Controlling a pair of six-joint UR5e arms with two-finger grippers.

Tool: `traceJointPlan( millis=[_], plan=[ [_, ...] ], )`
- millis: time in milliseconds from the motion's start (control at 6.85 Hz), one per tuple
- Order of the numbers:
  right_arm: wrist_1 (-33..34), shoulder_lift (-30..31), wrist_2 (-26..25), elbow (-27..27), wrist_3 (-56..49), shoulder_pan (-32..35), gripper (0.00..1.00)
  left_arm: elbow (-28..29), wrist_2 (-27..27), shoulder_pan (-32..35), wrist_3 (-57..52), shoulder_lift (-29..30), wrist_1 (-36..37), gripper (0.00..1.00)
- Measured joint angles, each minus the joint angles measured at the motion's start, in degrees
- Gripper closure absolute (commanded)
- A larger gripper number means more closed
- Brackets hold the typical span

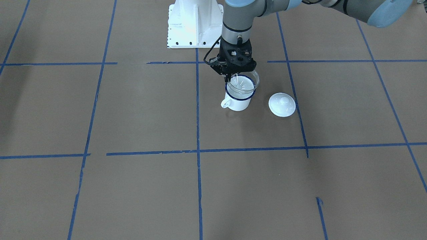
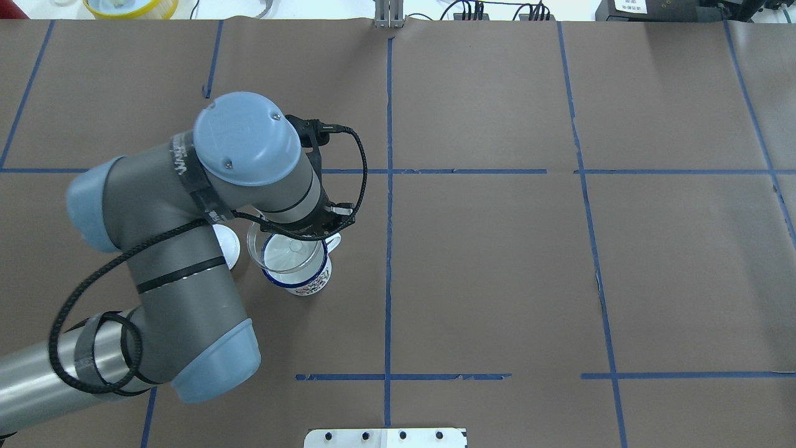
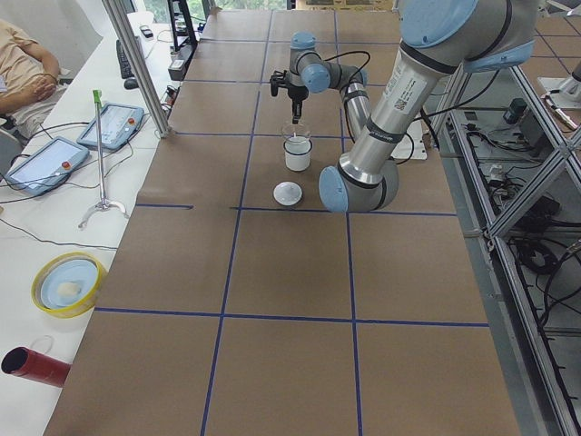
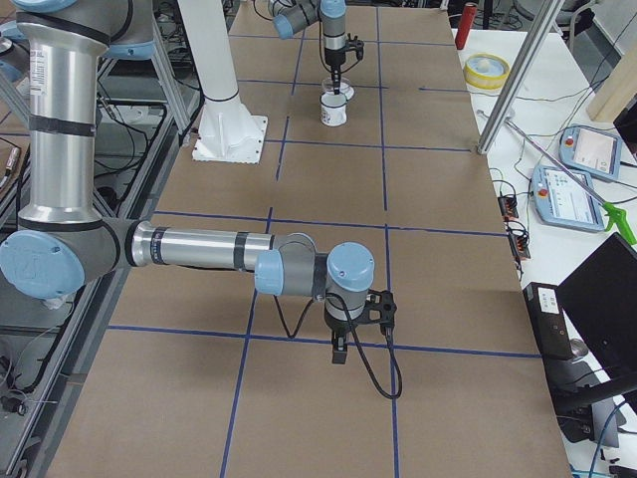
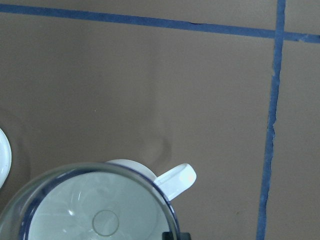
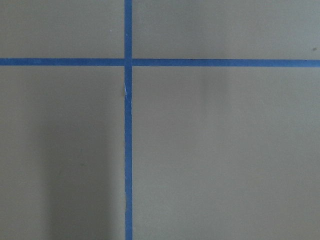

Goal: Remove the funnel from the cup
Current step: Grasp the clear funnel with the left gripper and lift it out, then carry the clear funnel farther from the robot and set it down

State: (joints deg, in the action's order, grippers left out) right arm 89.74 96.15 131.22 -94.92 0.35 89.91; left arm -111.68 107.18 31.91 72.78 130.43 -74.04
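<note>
The white mug [image 1: 238, 102] with a dark blue rim stands on the brown table, its handle toward the robot's right. The clear funnel [image 1: 246, 82] is over the mug mouth, its rim a little above and offset from the mug rim, its spout still inside. My left gripper [image 1: 230, 78] points straight down and is shut on the funnel's rim at the side toward the robot's right. From overhead the funnel [image 2: 280, 252] and mug [image 2: 309, 283] show under my wrist. My right gripper [image 4: 338, 349] hangs low over bare table far away; I cannot tell whether it is open or shut.
A round white lid [image 1: 282, 104] with a knob lies on the table close beside the mug, on the robot's left. The white robot base [image 1: 193, 23] stands behind the mug. Blue tape lines cross the brown table.
</note>
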Motion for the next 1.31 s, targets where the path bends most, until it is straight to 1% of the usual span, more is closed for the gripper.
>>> traceJointPlan(
  millis=[146,292,438,584,730,876,1022,1168,1314],
  plan=[
    [0.0,0.0,0.0,0.0,0.0,0.0,0.0,-4.0,0.0,2.1,0.3,0.8,3.8,1.0],
    [0.0,0.0,0.0,0.0,0.0,0.0,0.0,-6.4,-0.1,4.5,3.5,1.3,5.4,1.0],
    [0.0,0.0,0.0,0.0,0.0,0.0,0.0,-7.4,-2.2,6.3,11.2,1.2,3.9,1.0],
    [0.0,0.0,0.0,0.0,0.0,0.0,0.0,-7.2,-6.9,7.1,20.7,0.5,-1.3,1.0],
    [0.0,0.0,0.0,0.0,0.0,0.0,0.0,-5.4,-11.4,7.4,29.0,-1.1,-9.2,1.0],
    [0.0,0.0,0.0,0.0,0.0,0.0,0.0,-1.9,-15.5,7.5,35.5,-3.1,-18.7,1.0],
    [0.0,0.0,0.0,0.0,0.0,0.0,0.0,3.9,-19.7,7.6,39.9,-4.7,-29.2,1.0],
    [0.0,0.0,0.0,0.0,0.0,0.0,0.0,10.9,-23.3,7.7,42.9,-5.6,-39.6,1.0],
    [0.0,0.0,0.0,0.0,0.0,0.0,0.0,17.8,-26.4,7.9,45.1,-5.9,-48.2,1.0]
  ],
)
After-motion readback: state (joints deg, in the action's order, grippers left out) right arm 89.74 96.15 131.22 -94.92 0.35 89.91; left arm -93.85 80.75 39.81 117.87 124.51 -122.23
